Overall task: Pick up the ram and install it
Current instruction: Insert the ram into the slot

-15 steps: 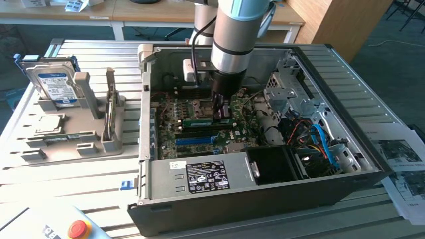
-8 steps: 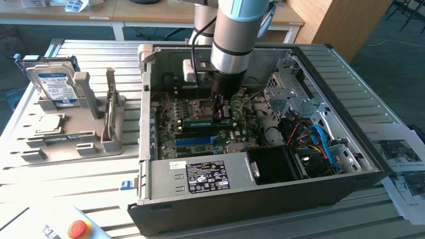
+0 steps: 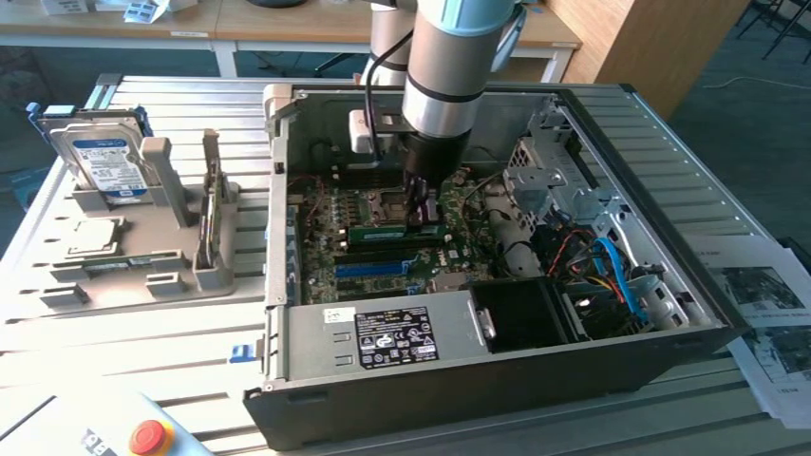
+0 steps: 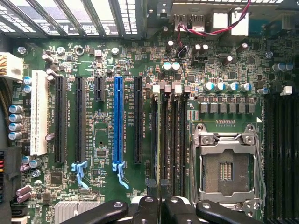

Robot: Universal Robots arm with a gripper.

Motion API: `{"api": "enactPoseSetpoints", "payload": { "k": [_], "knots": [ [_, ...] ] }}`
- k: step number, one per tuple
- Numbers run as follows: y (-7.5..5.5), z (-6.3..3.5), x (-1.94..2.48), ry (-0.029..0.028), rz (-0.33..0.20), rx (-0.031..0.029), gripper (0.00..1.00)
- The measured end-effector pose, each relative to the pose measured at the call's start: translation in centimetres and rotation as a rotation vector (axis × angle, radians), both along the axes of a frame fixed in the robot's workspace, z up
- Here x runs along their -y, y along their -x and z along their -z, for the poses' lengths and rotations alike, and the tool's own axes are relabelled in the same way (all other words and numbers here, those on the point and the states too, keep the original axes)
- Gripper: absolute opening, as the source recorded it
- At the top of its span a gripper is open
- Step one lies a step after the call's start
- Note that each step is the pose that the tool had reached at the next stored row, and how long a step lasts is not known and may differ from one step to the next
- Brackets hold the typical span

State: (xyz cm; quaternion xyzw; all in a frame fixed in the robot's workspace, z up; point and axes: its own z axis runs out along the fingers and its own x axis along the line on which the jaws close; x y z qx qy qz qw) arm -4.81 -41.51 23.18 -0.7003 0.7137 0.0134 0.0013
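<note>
Black links of the gripper point(image 4: 160, 203) sit closest to the wrist camera, jaws drawn close together w/ only a thin gap between them. In the exterior view the gripper point(image 3: 426, 217) is down inside the open PC case point(image 3: 507, 389), tips at the ram point(image 3: 380, 231). The green stick lies lengthwise along the memory slots point(image 4: 170, 140), and the jaws seem clamped on its end toward the exterior view's right, though that spot is shaded and contact isn't certain.

Just beside the slots is the CPU socket point(image 4: 227, 165) w/ its metal frame. Further across the mobo point(image 4: 98, 140) the blue slot strip point(image 4: 118, 121) runs parallel between black slots, and a white slot point(image 4: 38, 114) stands near the board's edge. The PSU point(image 3: 380, 337), w/ a black label, sits at the case's near side in the exterior view.

Outside the case, on the exterior view's left, a grey holder point(image 3: 140, 280) on the slatted table point(image 3: 140, 347) carries an HDD point(image 3: 108, 166) upright and a square silver processor chip point(image 3: 91, 236) lying flat. Near the front corner is a red button point(image 3: 150, 437) — printed sheets point(image 3: 766, 313) lie on the exterior view's right.
</note>
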Motion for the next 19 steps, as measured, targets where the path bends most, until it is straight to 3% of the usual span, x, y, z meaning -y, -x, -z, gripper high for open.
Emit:
{"api": "enactPoseSetpoints", "payload": {
  "k": [19],
  "knots": [
    [-0.15,0.02,0.06,0.0004,0.000,-0.0001,0.12]
  ]
}}
